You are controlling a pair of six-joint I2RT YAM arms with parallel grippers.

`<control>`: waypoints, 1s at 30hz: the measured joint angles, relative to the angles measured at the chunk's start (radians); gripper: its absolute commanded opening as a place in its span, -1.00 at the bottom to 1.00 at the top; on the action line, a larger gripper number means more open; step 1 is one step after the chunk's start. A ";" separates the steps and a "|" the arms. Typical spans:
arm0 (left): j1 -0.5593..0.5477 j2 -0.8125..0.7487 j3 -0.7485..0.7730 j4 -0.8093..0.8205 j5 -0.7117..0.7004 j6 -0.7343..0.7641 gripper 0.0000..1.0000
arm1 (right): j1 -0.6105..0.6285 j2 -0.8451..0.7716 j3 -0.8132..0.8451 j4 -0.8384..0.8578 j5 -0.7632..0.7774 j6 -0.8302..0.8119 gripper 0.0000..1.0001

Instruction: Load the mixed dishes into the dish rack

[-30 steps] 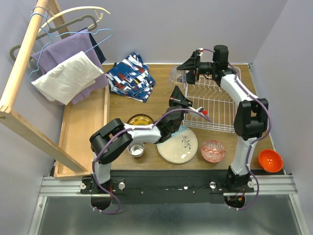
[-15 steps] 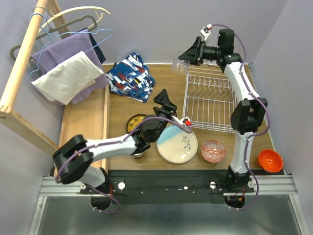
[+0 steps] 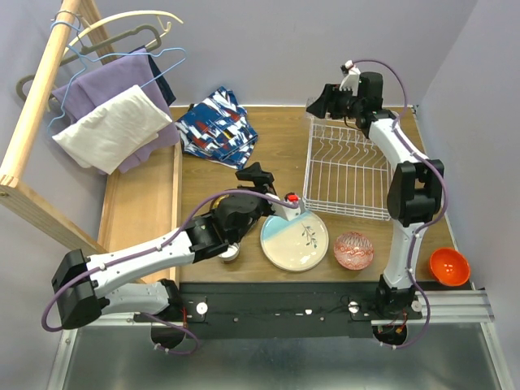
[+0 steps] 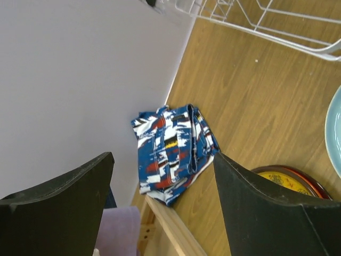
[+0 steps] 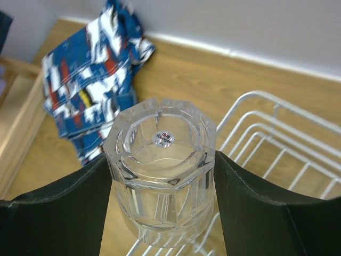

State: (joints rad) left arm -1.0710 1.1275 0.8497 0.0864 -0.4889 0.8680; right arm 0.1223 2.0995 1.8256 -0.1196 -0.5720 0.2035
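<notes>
Clamping the upturned clear glass (image 5: 160, 144), its axis vertical, the right gripper (image 5: 161, 160) hangs over the upper-left corner of the dish rack (image 3: 349, 166), upper right of frame.

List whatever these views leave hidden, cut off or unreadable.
- Steel cup: top view, mostly covered by the left arm.
- Dark red-yellow plate: top view, mostly under that arm; left wrist view, partly behind a finger of the left gripper.
- Clear glass: top view, hidden by the right gripper; right wrist view, whether it rests on the dish rack is unclear.
- Glass sticker: right wrist view, print too small.
</notes>
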 measured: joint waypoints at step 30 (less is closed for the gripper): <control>0.023 0.064 -0.006 -0.078 -0.027 -0.143 0.72 | -0.025 0.083 -0.182 0.526 0.262 -0.209 -0.19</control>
State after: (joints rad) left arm -1.0485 1.1912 0.8440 0.0082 -0.5159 0.7250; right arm 0.0971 2.1826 1.6440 0.4065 -0.3096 -0.0051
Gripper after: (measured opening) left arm 0.859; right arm 0.766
